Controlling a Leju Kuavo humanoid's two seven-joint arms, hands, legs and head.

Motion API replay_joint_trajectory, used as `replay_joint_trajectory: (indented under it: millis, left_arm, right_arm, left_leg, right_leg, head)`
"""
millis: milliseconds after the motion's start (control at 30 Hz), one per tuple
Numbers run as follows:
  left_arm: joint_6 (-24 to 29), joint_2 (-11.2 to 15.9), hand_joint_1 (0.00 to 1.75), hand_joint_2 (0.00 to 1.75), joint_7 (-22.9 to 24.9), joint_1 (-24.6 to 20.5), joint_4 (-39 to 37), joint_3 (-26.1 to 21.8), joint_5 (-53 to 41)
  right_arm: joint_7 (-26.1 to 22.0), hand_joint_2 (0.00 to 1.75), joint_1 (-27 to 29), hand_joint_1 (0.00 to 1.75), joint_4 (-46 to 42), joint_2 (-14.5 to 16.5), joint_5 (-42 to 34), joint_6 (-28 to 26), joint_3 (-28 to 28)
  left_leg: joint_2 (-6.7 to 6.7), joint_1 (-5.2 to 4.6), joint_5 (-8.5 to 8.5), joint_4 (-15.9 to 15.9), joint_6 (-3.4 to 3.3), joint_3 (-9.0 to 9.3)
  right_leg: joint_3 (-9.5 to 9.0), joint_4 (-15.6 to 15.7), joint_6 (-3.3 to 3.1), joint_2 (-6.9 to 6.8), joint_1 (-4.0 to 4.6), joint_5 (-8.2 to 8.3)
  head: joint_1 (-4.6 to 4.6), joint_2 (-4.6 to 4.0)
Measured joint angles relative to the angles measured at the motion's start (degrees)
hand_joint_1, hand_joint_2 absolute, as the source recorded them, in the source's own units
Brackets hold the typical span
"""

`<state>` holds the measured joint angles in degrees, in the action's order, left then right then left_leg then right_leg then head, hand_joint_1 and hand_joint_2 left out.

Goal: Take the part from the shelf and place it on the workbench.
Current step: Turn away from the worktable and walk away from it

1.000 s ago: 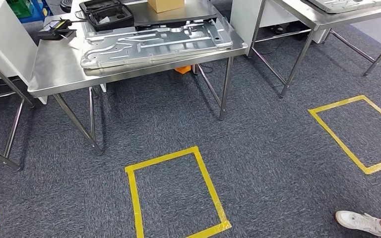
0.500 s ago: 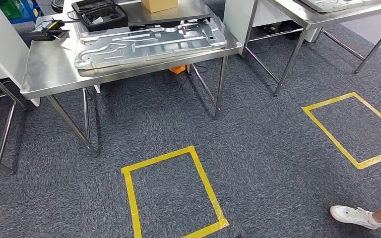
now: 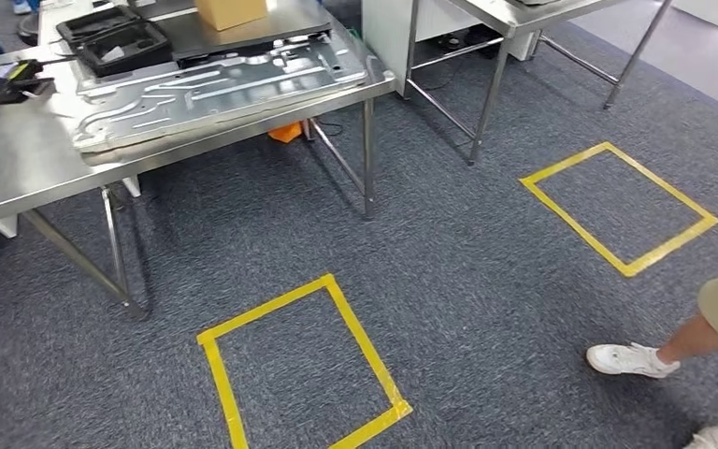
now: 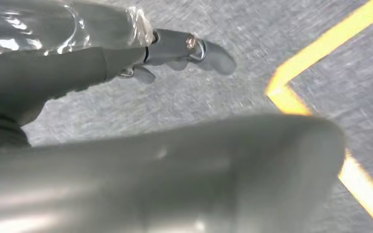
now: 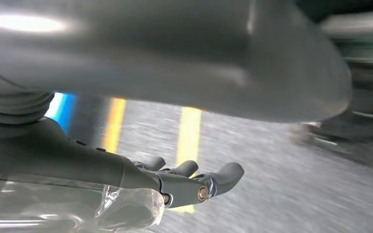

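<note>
Steel workbench (image 3: 19, 178) shifted left since before, person's legs (image 3: 701, 327) nearer

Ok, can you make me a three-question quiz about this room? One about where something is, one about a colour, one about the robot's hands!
1. Where is the cardboard box?
A. on the table
B. on the floor
C. in a tape square

2. What colour are the tape squares?
A. red
B. yellow
C. white

3. What are the hands holding?
A. a box
B. a metal panel
C. nothing

Answers:
1 A: the box sits at the back of the table, behind the metal panel.
2 B: the tape squares on the carpet are yellow.
3 C: the left hand and the right hand hang over the carpet, fingers apart.
</note>
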<state>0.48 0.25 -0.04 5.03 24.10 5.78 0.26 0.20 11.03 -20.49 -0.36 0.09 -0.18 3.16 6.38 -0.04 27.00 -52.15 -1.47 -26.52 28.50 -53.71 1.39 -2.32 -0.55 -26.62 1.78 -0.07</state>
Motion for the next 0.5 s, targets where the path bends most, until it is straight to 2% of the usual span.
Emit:
replay_joint_trajectory:
  millis: [33,67,133,167,200,233,267,300,367,400,433,500]
  left_arm:
    - [-0.1,0.0,0.0,0.0,0.1,2.0,-1.0,-0.2,-0.1]
    - [-0.1,0.0,0.0,0.0,0.2,4.2,-2.0,-0.4,-0.1]
    - [-0.3,0.0,0.0,0.0,0.3,8.2,-4.4,-0.8,-0.1]
    - [-0.3,0.0,0.0,0.0,0.3,9.7,-5.6,-1.1,-0.1]
    - [-0.3,0.1,0.0,0.0,0.3,10.9,-6.6,-1.4,-0.1]
    - [-0.3,0.1,0.0,0.0,0.3,11.7,-7.4,-1.6,-0.1]
    - [-0.3,0.1,0.0,0.0,0.3,12.1,-7.9,-1.8,-0.1]
    - [-0.3,0.1,0.0,0.0,0.2,12.0,-8.2,-1.8,-0.1]
    - [-0.3,0.1,0.0,0.0,0.1,10.4,-8.1,-2.0,-0.1]
    - [-0.3,0.1,0.0,0.0,0.1,9.1,-7.8,-2.1,-0.1]
    - [-0.3,0.1,0.0,0.0,0.0,7.6,-7.2,-2.3,-0.2]
    - [-0.3,0.0,0.0,0.0,0.0,4.3,-5.4,-2.5,-0.2]
  right_arm:
    - [-0.1,0.0,-1.8,0.0,-1.3,0.0,0.0,0.1,-0.1]
    - [-0.3,0.0,-3.8,0.0,-2.5,0.0,0.0,0.1,-0.3]
    - [-0.3,0.0,-7.5,0.0,-5.1,0.0,0.0,0.1,-0.5]
    - [-0.3,0.0,-8.9,0.0,-6.4,0.0,0.0,0.1,-0.6]
    - [-0.3,0.0,-10.0,0.0,-7.5,0.0,0.0,0.1,-0.7]
    - [-0.3,0.0,-10.7,0.0,-8.4,0.0,0.0,0.1,-0.8]
    - [-0.3,0.0,-11.0,0.0,-9.0,0.0,0.0,0.1,-0.8]
    - [-0.3,0.0,-10.8,0.0,-9.3,0.0,0.0,0.1,-0.8]
    - [-0.2,0.0,-9.3,0.0,-9.2,0.1,-0.1,0.1,-0.9]
    - [-0.1,0.0,-8.1,0.0,-8.8,0.1,-0.1,0.1,-0.9]
    - [0.0,0.0,-6.7,0.0,-8.1,0.2,-0.1,0.1,-0.9]
    - [0.1,0.0,-3.4,0.0,-6.2,0.2,-0.1,0.1,-1.0]
  left_leg:
    - [-0.45,0.19,0.62,-0.7,0.37,-0.01]
    - [-1.55,0.39,1.89,-2.5,0.71,-0.61]
    - [-4.73,0.66,6.09,-9.9,1.15,-4.07]
    - [-5.44,0.68,8.06,-14.4,1.24,-6.31]
    - [-5.72,0.67,9.1,-17.6,1.27,-8.06]
    - [-5.82,0.66,8.9,-18.7,1.21,-8.78]
    - [-5.91,0.65,7.54,-17.3,1.04,-8.37]
    - [-6.33,0.59,5.27,-13.7,0.75,-6.87]
    - [-8.57,0.43,0.91,-5.1,-0.06,-3.02]
    - [-9.38,0.29,-0.35,-2.3,-0.36,-1.71]
    - [-9.76,0.15,-0.8,-1.1,-0.57,-1.13]
    - [-8.86,0.02,-0.95,-0.8,-0.93,-1.02]
  right_leg:
    - [0.23,0.1,-0.38,1.11,-0.03,0.18]
    - [0.41,0.1,-0.71,2.17,-0.11,0.38]
    - [0.67,0.2,-1.02,3.82,-0.16,0.59]
    - [0.74,0.2,-1.08,4.45,-0.11,0.63]
    - [0.78,0.1,-1.12,5.13,-0.04,0.65]
    - [0.75,0.1,-1.13,5.8,0.02,0.66]
    - [0.67,0.1,-1.12,6.45,0.06,0.66]
    - [0.56,0.1,-1.11,7.05,0.09,0.66]
    - [0.5,0.1,-0.95,7.86,0.15,0.62]
    - [0.59,0.1,-0.77,8.17,0.19,0.6]
    - [0.71,0.1,-0.54,8.45,0.19,0.61]
    - [0.86,0.2,0.06,9.02,0.16,0.68]
  head:
    - [-0.04,0.0]
    - [-0.08,0.0]
    - [-0.16,0.0]
    - [-0.16,0.0]
    - [-0.16,0.0]
    - [-0.16,0.0]
    - [-0.16,0.0]
    - [-0.16,0.0]
    - [-0.16,0.0]
    - [-0.14,0.0]
    - [-0.12,0.0]
    - [-0.09,0.0]
